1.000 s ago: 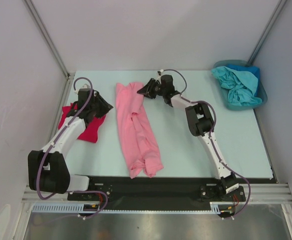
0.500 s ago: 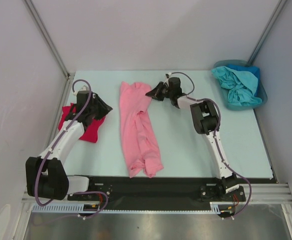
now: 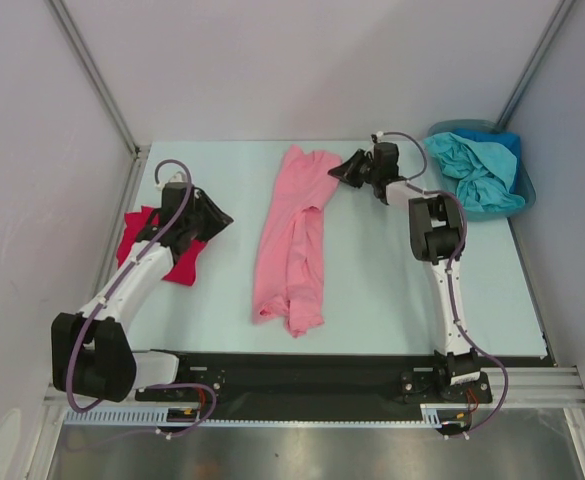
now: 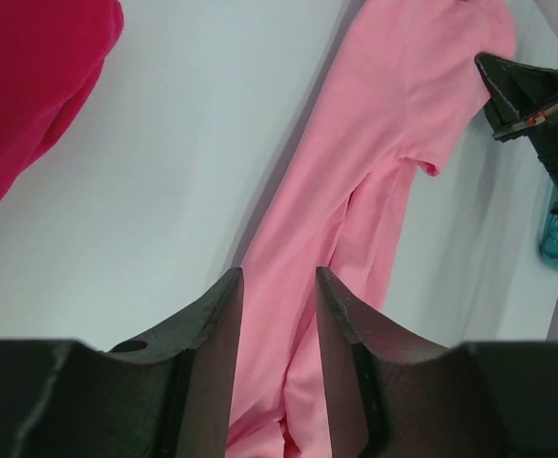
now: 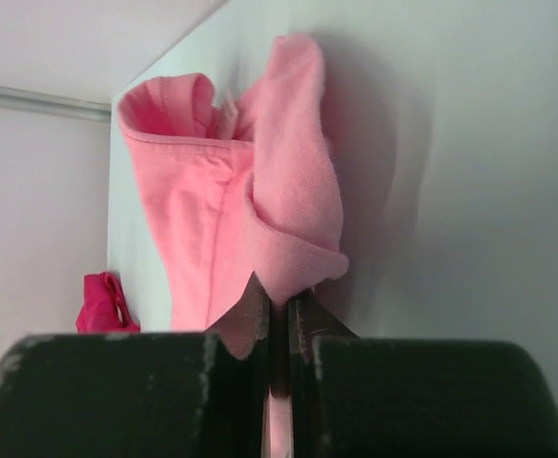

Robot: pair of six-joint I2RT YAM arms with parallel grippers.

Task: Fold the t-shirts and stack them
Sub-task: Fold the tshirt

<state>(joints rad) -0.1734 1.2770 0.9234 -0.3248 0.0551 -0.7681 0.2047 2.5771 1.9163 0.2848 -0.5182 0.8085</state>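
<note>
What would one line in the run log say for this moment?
right gripper: shut on edge of pink t-shirt | left gripper: open, empty | red t-shirt: on table, left side

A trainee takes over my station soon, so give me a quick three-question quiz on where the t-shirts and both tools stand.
1. True or false: the left tool is gripping the red t-shirt.
2. What is the right tool pinching? A) an edge of the pink t-shirt B) the red t-shirt C) nothing
3. Fill in: the teal and blue t-shirts lie bunched in a ___ at the far right.

Key
1. False: its jaws stand open and empty, with the red t-shirt off to one side.
2. A
3. bin
</note>
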